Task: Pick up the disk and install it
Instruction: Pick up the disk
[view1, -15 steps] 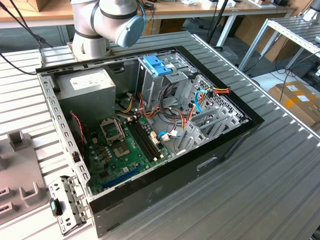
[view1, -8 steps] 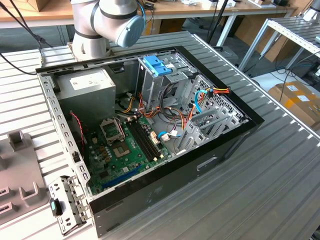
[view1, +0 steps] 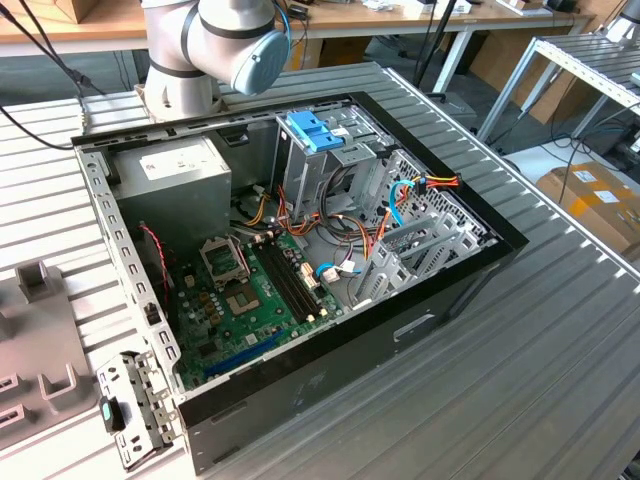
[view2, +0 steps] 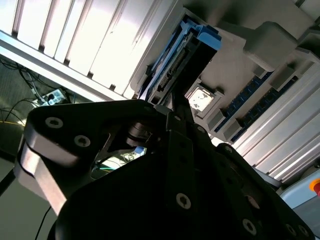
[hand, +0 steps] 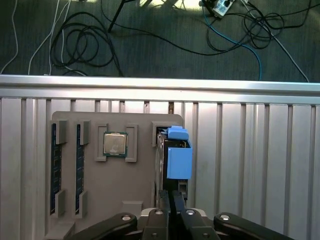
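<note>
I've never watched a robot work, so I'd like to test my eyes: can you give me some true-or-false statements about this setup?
1. The computer case lies open, its green circuit board showing. True.
2. The disk is already mounted inside the case. False: it stands on edge in a grey tray.
3. A square chip sits in that same tray. True.
4. The disk's side rails are red. False: they are blue.
5. The gripper hangs over the open case. False: it is at the tray, close to the disk.

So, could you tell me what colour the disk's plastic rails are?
Blue; the disk shows best in the first wrist view.
</note>
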